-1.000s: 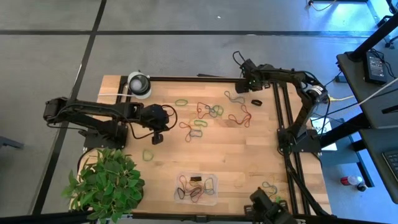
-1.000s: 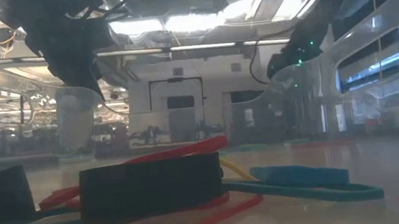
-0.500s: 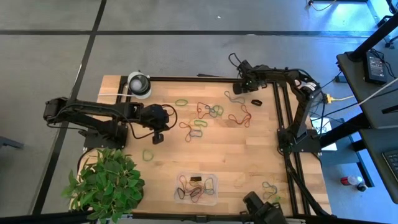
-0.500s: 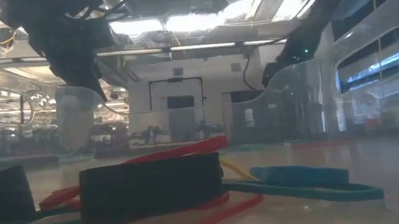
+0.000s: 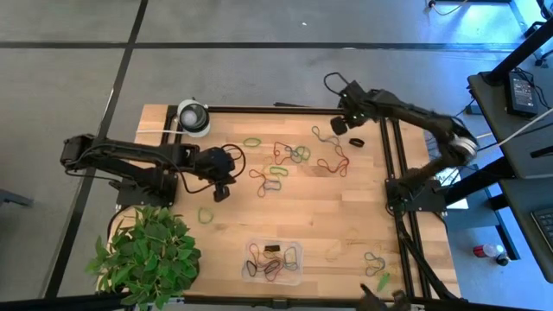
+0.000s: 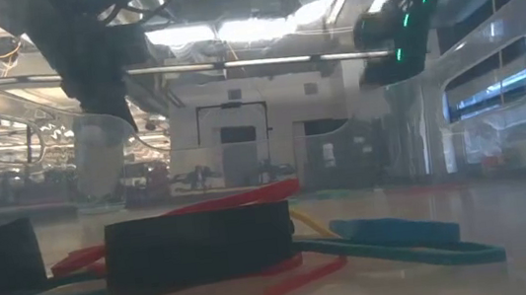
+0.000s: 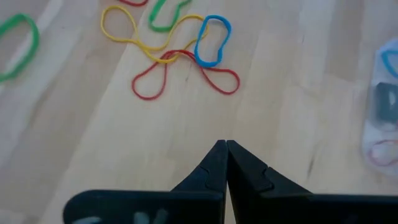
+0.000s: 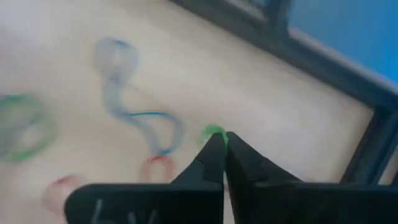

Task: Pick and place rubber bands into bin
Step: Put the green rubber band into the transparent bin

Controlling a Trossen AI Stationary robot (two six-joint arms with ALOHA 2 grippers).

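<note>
Right gripper [image 8: 224, 144] jaws pinched shut, a scrap of green at the tips; whether a band is caught, cannot tell. Left gripper [image 7: 225, 152] shut, empty, near the red-yellow-blue tangle. Rubber bands [image 5: 294, 157] lie scattered on the table beyond the bin [image 5: 271, 262], which holds several. Likely light, floppy, snag-prone; best pinched on a single strand.

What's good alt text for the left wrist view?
The left gripper, fingers shut and empty, is over bare wooden table. Ahead lie tangled red, yellow and blue rubber bands.
</note>
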